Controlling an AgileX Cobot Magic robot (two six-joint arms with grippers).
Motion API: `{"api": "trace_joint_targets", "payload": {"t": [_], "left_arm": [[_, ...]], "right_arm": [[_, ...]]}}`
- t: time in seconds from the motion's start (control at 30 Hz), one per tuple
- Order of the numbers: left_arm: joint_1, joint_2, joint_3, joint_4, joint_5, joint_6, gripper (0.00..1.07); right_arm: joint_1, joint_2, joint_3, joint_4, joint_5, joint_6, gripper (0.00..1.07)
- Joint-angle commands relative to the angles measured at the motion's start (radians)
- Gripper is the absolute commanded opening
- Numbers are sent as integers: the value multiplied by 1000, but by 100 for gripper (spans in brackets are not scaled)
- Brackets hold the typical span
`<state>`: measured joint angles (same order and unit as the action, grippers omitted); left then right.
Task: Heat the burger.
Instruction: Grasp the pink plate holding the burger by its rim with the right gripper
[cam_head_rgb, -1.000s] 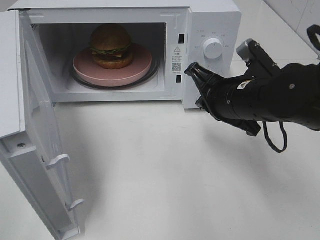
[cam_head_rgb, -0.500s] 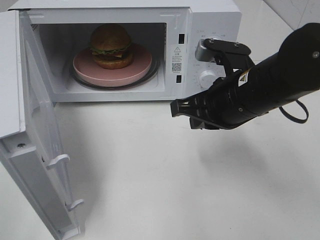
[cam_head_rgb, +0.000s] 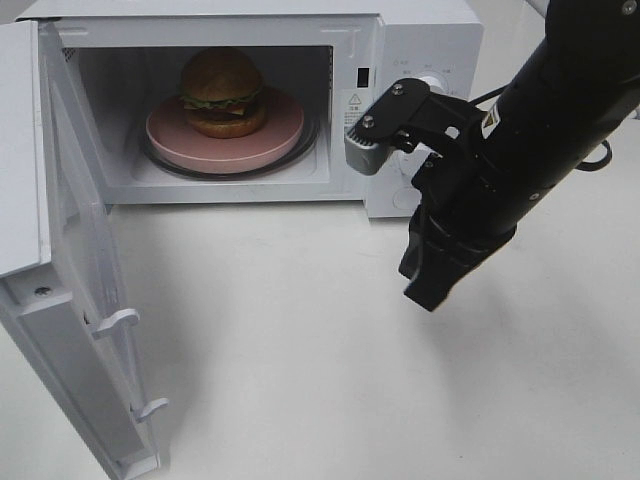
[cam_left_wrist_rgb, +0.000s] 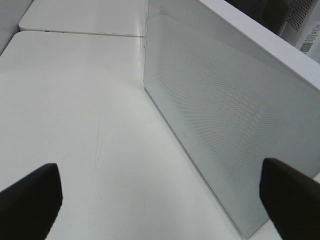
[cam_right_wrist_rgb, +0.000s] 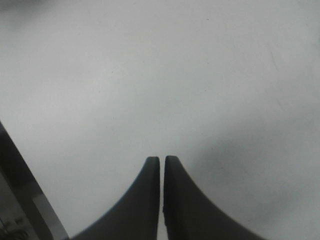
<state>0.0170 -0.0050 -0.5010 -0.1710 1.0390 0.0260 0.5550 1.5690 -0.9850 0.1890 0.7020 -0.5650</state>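
Sensibly, the burger (cam_head_rgb: 222, 90) sits inside the microwave (cam_head_rgb: 425, 35); its door (cam_head_rgb: 75, 290) hangs open; the right gripper (cam_head_rgb: 425, 292), clenched empty, is probably meant to push it; the left gripper (cam_left_wrist_rgb: 160, 197) gapes.

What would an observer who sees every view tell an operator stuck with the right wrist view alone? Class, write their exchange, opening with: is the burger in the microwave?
Observer: Yes, the burger sits on a pink plate inside the microwave.
Operator: Is its door shut?
Observer: No, the door stands wide open.
Operator: And the left gripper?
Observer: The left gripper is open, facing the door's outer side.
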Motion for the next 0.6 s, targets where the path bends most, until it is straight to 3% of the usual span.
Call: {"api": "trace_joint_targets", "payload": {"t": [0.03,0.33,0.53,0.6], "left_arm": [[0,-19,0,-9,-12,-6,101],[0,-19,0,-9,-12,-6,101],[0,-19,0,-9,-12,-6,101],[0,-19,0,-9,-12,-6,101]], "right_arm": [[-5,-9,-13,-21,46,-246,4],[-4,-9,-13,-93,45,-704,6],[-3,-9,-13,-129,17,-727,9],[23,-9,-13,-189,-1,-727,19]]}}
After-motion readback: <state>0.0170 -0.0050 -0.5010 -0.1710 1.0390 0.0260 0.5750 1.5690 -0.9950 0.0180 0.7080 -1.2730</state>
